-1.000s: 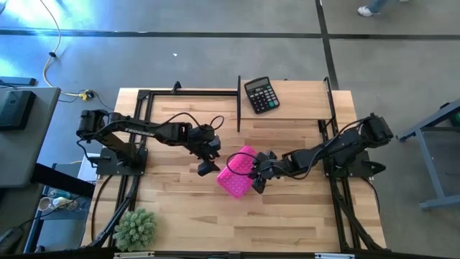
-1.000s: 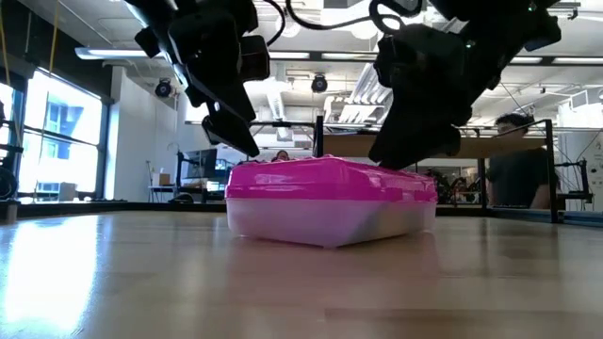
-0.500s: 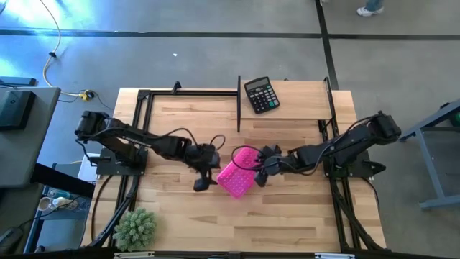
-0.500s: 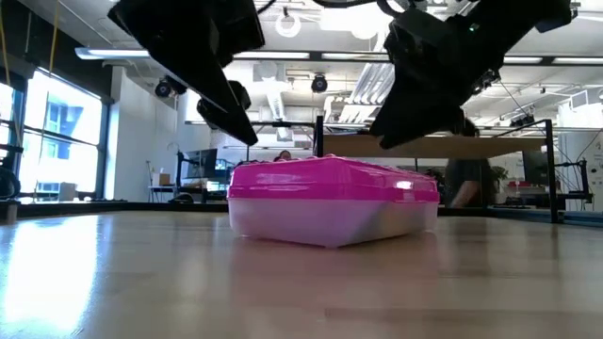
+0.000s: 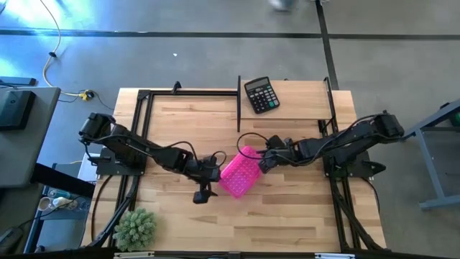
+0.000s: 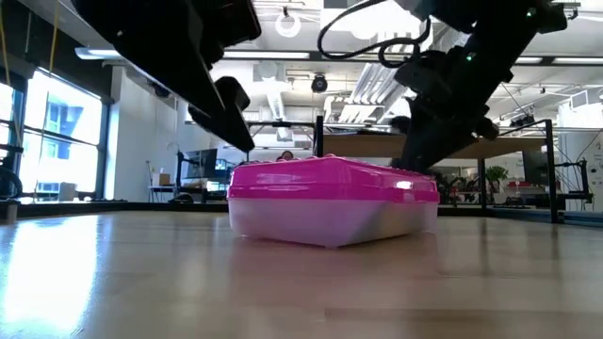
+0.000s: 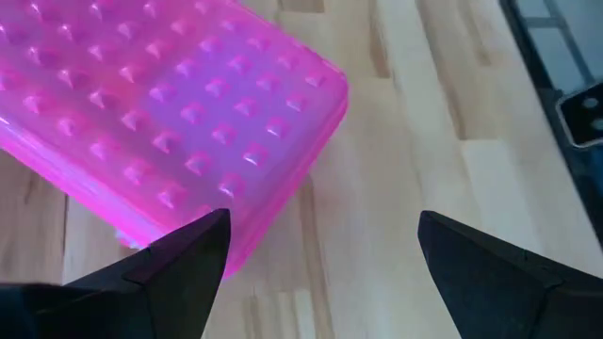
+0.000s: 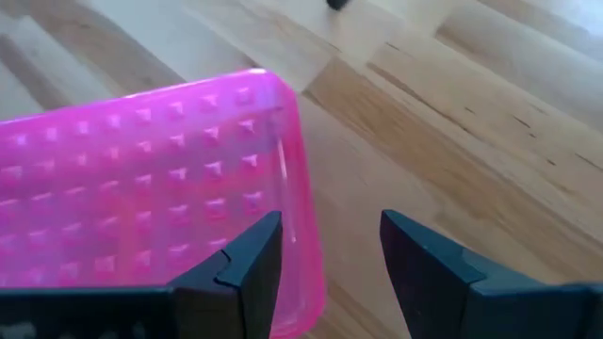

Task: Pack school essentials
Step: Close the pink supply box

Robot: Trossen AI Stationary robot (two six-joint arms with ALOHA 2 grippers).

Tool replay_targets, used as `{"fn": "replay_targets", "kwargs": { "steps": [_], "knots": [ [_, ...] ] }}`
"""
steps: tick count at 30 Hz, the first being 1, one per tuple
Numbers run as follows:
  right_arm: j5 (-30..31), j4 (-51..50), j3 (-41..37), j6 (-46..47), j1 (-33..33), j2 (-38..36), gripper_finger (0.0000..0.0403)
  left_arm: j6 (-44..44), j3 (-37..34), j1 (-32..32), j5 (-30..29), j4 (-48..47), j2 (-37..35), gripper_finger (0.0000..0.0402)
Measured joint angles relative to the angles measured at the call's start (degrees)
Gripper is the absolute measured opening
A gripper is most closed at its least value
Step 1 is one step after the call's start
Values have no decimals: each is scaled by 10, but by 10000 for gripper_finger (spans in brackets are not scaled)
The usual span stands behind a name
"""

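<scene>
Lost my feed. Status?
Left gripper open, right gripper partly open, both empty beside pink case. Case shut, flat on table. Nothing blocking.

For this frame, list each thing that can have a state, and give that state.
Pink case: lid shut, flat on the table, not held.
Left gripper: open, holding nothing, beside the case.
Right gripper: partly open, holding nothing, at the case's far corner.
Calculator: lying face up at the table's back edge, untouched.
Plant ball: resting at the front left corner.
</scene>
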Motion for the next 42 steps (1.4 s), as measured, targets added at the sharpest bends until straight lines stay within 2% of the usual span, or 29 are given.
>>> {"fn": "replay_targets", "kwargs": {
  "steps": [6,14,20,27,42],
  "knots": [
    [0,-17,1,27,-9,15,172,-30,0,-4,-48,-1,19,330],
    [-19,-15,1,51,-11,38,172,-45,2,-4,-80,5,34,330],
    [-57,-16,1,78,1,38,172,-41,1,-4,-111,-8,33,330],
    [-93,-11,1,129,24,38,172,-29,1,-1,-180,-39,33,330],
    [-114,-18,0,223,79,38,172,-12,0,27,-185,-69,28,330]
  ]
}}
